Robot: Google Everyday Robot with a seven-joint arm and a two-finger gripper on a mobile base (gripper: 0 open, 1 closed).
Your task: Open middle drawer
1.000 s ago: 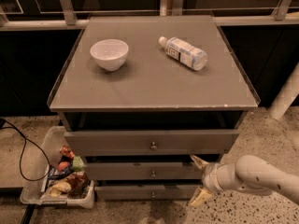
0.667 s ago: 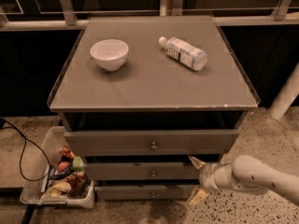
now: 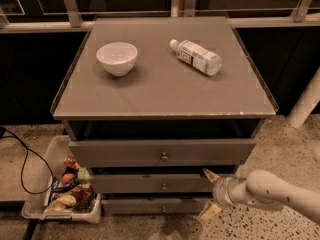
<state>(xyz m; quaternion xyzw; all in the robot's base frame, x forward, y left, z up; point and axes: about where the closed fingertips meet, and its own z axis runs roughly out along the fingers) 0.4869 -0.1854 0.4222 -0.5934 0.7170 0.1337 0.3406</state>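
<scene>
The grey cabinet has three stacked drawer fronts. The middle drawer (image 3: 145, 183) is a flat grey front with a small brass knob (image 3: 163, 186) at its centre, and it looks shut. My gripper (image 3: 209, 193) is low at the right, just in front of the right end of the middle drawer and to the right of the knob. Its two yellowish fingers are spread apart, one (image 3: 209, 174) above and one (image 3: 210, 211) below, holding nothing. The pale arm (image 3: 272, 191) comes in from the lower right.
A white bowl (image 3: 116, 58) and a plastic bottle (image 3: 196, 56) lying on its side are on the cabinet top (image 3: 165, 91). The top drawer (image 3: 162, 153) and bottom drawer (image 3: 155, 206) have knobs too. A clear bin of snacks (image 3: 64, 189) and a black cable (image 3: 25, 159) are on the floor at left.
My gripper has edged slightly left toward the drawer fronts, still spread open. Nothing else has moved.
</scene>
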